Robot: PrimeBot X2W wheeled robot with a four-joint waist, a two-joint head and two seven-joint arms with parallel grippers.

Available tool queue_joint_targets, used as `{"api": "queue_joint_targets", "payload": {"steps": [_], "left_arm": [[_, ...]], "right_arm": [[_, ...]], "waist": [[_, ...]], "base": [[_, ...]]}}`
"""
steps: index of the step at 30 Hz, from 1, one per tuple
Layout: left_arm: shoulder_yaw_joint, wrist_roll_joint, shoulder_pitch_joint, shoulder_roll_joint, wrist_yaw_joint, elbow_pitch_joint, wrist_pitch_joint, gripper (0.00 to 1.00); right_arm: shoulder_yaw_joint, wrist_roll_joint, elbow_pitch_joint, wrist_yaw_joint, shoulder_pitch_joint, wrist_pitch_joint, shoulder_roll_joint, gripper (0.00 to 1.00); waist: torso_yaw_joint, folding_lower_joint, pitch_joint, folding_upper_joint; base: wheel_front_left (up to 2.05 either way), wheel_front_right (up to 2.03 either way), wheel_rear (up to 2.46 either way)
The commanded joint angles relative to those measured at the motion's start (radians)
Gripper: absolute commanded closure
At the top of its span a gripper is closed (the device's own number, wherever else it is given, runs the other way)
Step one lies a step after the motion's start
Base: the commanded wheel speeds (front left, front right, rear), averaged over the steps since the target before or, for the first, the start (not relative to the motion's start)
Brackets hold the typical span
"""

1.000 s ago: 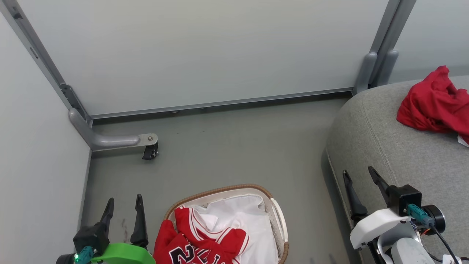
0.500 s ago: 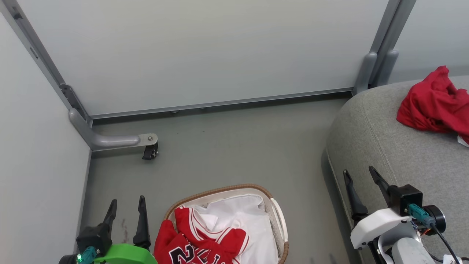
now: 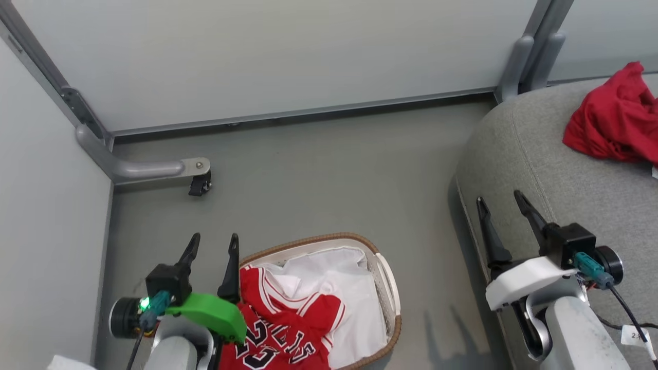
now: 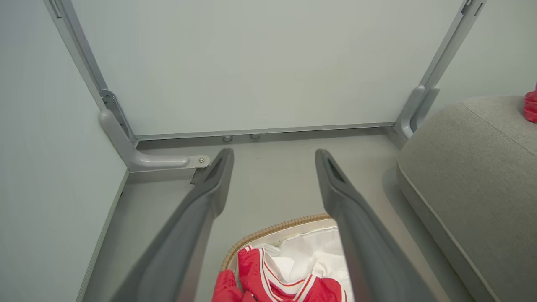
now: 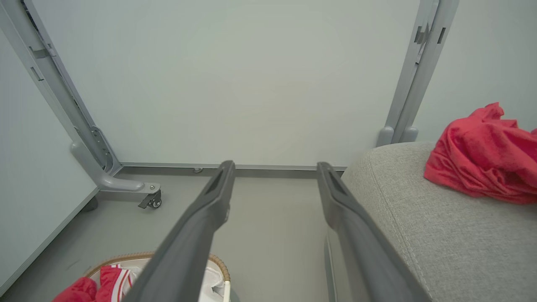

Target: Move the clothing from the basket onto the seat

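Between the wall panels [image 3: 267,56] and the sofa [image 3: 540,169]: open floor [image 3: 318,169], basket [image 3: 308,241] at its near end. Left gripper [image 3: 215,237] by the basket's left rim, right gripper [image 3: 498,198] at the sofa edge, both spread wide and empty. Red jersey [image 3: 288,329] lies on a white garment in the basket; red garment [image 3: 611,118] on the sofa.

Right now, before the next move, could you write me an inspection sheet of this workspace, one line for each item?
Surface: grey floor; the basket stands on it.
Job's things: a red jersey lies in the basket on a white garment; one red garment lies on the sofa.
Clutter: nothing seen.
Claws: left claw open by the basket's left rim; right claw open near the sofa's edge; both hold nothing.
Cables: black cable with a white tag at the right wrist.
Surroundings: pale panels behind; a grey frame foot with a caster.
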Motion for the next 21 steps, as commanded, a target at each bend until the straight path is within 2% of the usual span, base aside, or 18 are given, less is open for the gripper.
{"api": "queue_joint_targets", "payload": {"steps": [1,13,21], "left_arm": [[-0.013,0.017,-0.052,0.002,-0.004,0.026,0.001,0.0],[-0.156,0.076,-0.384,0.004,-0.014,0.336,0.001,0.0],[-0.233,0.118,-0.499,0.02,-0.016,0.507,0.001,0.0]], "right_arm": [[0.003,0.006,-0.013,-0.001,-0.029,0.0,-0.004,0.0],[0.013,0.02,-0.077,-0.001,-0.205,0.0,-0.004,0.0],[0.056,0.057,-0.098,-0.001,-0.276,0.0,-0.003,0.0]], "waist": [[-0.023,0.0,0.091,0.0],[-0.141,0.0,0.427,0.0],[-0.224,0.0,0.611,0.0]], "base": [[0.0,0.0,0.0],[0.0,0.0,0.0],[0.0,0.0,0.0]]}}
